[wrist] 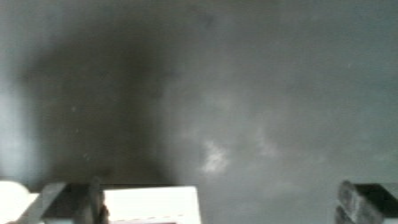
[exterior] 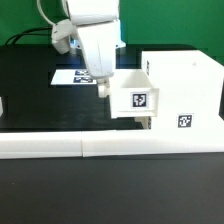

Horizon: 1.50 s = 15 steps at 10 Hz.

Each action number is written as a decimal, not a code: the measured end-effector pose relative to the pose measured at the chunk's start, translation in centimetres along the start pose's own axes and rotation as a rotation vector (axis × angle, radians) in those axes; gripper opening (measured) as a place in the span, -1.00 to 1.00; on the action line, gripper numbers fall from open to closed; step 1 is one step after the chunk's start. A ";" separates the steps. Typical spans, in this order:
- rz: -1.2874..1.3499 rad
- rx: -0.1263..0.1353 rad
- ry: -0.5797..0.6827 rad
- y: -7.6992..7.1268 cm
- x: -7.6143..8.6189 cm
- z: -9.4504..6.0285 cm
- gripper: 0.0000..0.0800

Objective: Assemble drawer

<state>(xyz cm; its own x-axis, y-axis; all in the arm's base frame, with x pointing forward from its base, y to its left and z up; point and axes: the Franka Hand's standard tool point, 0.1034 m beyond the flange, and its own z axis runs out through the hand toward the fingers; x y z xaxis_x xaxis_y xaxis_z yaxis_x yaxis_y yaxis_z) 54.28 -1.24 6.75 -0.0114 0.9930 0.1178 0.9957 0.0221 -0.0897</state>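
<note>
- Exterior view showed the claw (exterior: 103,88) beside a tray (exterior: 135,97) protruding from the box shell (exterior: 185,85); its finger spread was hidden there.
- Wrist view showed the fingers (wrist: 71,203) wide apart over bare worktop (wrist: 214,90).

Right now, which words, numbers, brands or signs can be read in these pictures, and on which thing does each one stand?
There are no readable words, numbers or brand names.
Tray: one black-and-white square marker, a pattern, no text.
Box shell: one square marker on its front, also only a pattern.
Marker board: printed tags, partly hidden by the gripper, too small to read.
Wrist view: no signs.
</note>
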 end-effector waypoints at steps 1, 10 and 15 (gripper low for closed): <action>0.009 -0.006 -0.001 0.4 0.4 -0.3 0.62; 0.035 0.009 0.005 0.6 -2.4 -0.2 0.62; 0.085 0.005 0.016 1.1 0.4 -0.2 0.62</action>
<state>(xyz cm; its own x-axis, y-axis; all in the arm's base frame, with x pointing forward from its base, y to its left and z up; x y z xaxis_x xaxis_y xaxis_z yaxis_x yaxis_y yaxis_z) 55.41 -0.88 6.92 0.0742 0.9894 0.1249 0.9926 -0.0613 -0.1046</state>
